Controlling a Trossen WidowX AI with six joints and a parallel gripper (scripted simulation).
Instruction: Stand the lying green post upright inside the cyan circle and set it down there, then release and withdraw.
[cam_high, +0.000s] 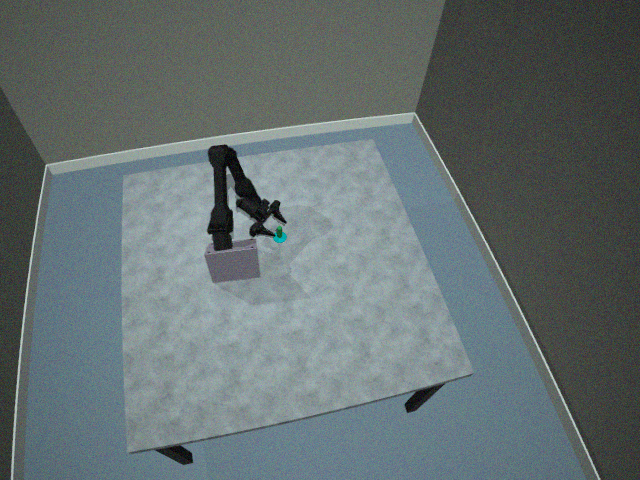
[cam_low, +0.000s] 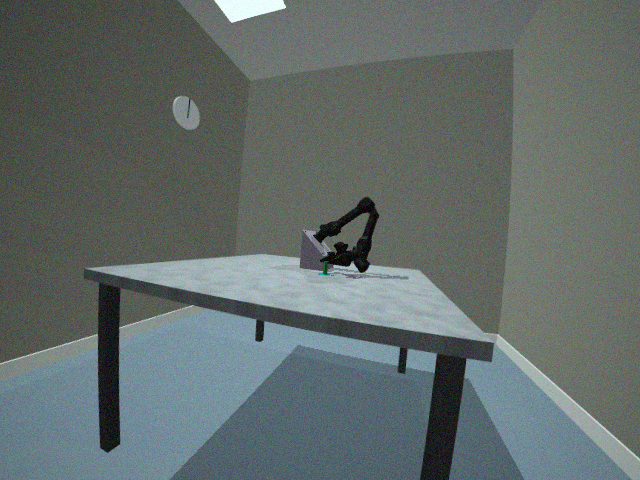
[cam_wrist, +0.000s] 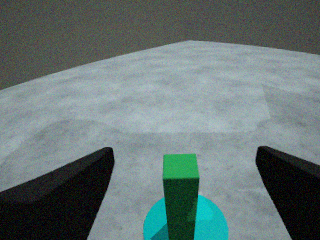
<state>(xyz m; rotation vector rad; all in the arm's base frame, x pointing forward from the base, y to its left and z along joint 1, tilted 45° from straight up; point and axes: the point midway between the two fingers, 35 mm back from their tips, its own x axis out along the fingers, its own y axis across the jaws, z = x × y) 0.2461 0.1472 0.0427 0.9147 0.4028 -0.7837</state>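
Observation:
The green post (cam_high: 279, 230) (cam_low: 325, 267) (cam_wrist: 181, 195) stands upright on the cyan circle (cam_high: 280, 239) (cam_low: 321, 273) (cam_wrist: 212, 220). In the wrist view its foot is cut off by the lower edge of the frame, and cyan shows to both sides of it. My gripper (cam_high: 280, 229) (cam_wrist: 184, 155) is open, with its fingers spread wide to either side of the post. In the wrist view there is a gap between the post and each finger, and neither touches it. In the exterior view the fingers are near the top of the post.
The arm's base sits on a mauve wedge-shaped block (cam_high: 235, 263) (cam_low: 311, 254), close beside the circle. The pale mottled table (cam_high: 310, 351) (cam_low: 232, 284) reaches out around them, and its far edges show in the wrist view.

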